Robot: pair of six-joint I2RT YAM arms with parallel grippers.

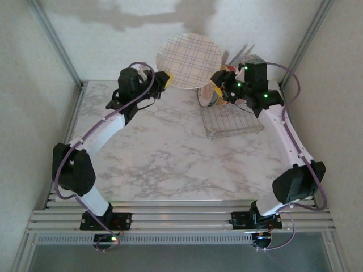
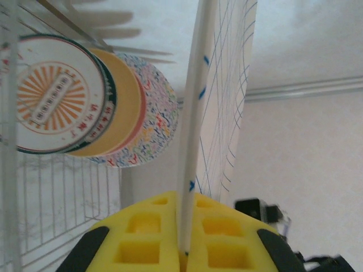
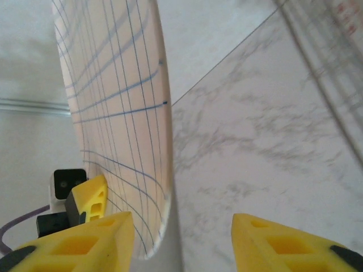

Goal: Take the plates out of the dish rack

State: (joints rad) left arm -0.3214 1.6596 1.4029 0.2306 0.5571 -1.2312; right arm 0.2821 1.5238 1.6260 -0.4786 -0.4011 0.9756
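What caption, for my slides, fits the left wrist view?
Left tool grips the grid-lined plate edge-on beside plates in the rack.

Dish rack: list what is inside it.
Standing in the dish rack: an orange-motif plate, a yellow plate and a floral plate, overlapping. Anything behind the floral plate is covered. The left end effector holds the grid-lined plate outside.

The raised plate (image 1: 189, 60) hangs far centre above the table (image 1: 164, 153); my left gripper (image 1: 164, 80) is at its left edge, my right gripper (image 1: 218, 80) at its right; the dish rack (image 1: 233, 123) sits far right, other plates (image 1: 210, 95) in its far end.
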